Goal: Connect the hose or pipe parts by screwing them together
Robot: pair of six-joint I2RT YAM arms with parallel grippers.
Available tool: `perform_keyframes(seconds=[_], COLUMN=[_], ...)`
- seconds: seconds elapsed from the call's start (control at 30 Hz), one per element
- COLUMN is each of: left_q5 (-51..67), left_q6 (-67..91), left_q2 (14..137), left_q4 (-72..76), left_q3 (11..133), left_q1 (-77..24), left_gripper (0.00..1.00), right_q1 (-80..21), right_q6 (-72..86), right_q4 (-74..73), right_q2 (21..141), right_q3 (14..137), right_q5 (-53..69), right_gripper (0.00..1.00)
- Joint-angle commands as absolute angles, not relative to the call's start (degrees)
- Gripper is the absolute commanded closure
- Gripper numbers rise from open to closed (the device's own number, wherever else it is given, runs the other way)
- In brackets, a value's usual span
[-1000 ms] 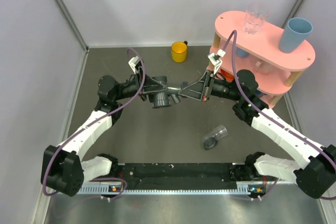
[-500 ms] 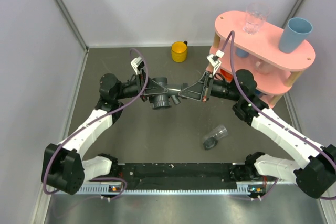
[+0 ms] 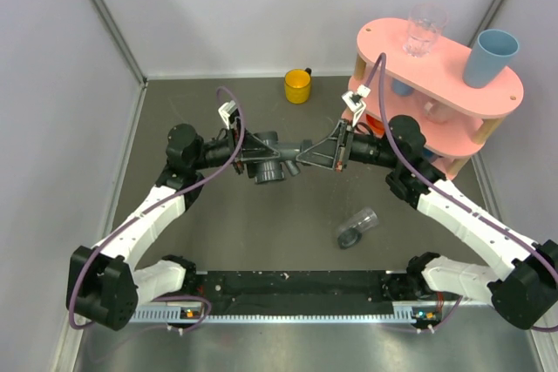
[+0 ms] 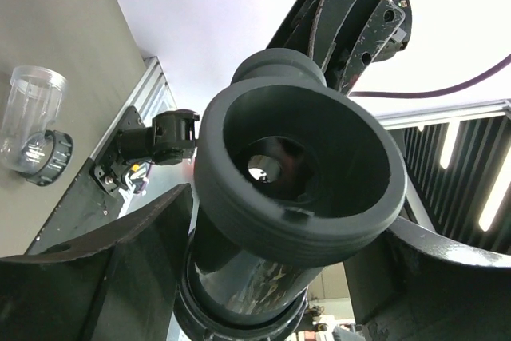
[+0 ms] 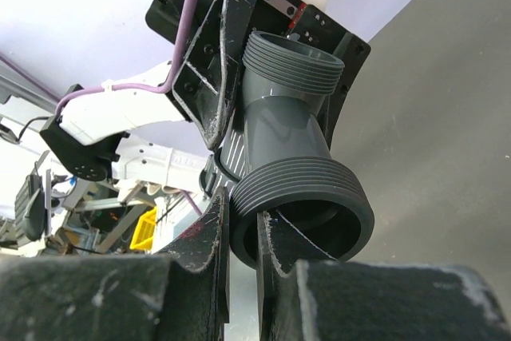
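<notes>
— Dark grey worktop (image 3: 218,241), plain pale walls, a pink shelf (image 3: 453,84) at the far right: that is your stage. Where is the work?

— Up off the worktop, between your two arms. The T-shaped fitting (image 3: 268,169) hangs in the air near the middle, and both hands meet on it.

— Which one has it?

— Your right hand (image 3: 301,157) does. Its fingers are pinched down narrow on the wall of one threaded end, with the rim between them, as its own wrist view shows. I read that as a steadying grip, to keep the fitting from swinging or turning.

— And my left?

— Your left hand (image 3: 258,151) straddles the fitting, a finger on each side. I cannot tell from these views whether those fingers press on the plastic or stand just clear of it.

— Why hold it from both sides?

— My guess is that you can pass it over or re-aim it this way, so that an open threaded mouth faces where you want it. One mouth looks straight into the left wrist camera.

— The other part?

— The clear piece (image 3: 357,226) with its grey collar lies on its side on the worktop. It is nearer your bases and well apart from both hands. Nothing is screwed together yet. One hand must let go to fetch it, so make sure the other truly holds the fitting first.
</notes>
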State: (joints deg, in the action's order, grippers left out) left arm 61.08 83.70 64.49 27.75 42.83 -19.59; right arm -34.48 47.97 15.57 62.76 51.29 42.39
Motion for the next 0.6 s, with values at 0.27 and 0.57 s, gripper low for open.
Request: perform_keyframes(seconds=[0.27, 0.57], left_q5=[58.8, 57.9], left_q6=[84.4, 89.1], left_q2=[62.7, 62.9], left_q4=[35.0, 41.2], left_q3=[40.3, 40.0], left_q1=[-19.5, -19.5], left_gripper=[0.32, 1.00], right_q1=[-33.8, -33.7], right_q6=[50.6, 52.5], right_q4=[23.3, 23.4], right_q2=[62.4, 62.9], right_q3=[50.1, 49.7], right_q5=[43.2, 42.4], right_gripper=[1.00, 0.97])
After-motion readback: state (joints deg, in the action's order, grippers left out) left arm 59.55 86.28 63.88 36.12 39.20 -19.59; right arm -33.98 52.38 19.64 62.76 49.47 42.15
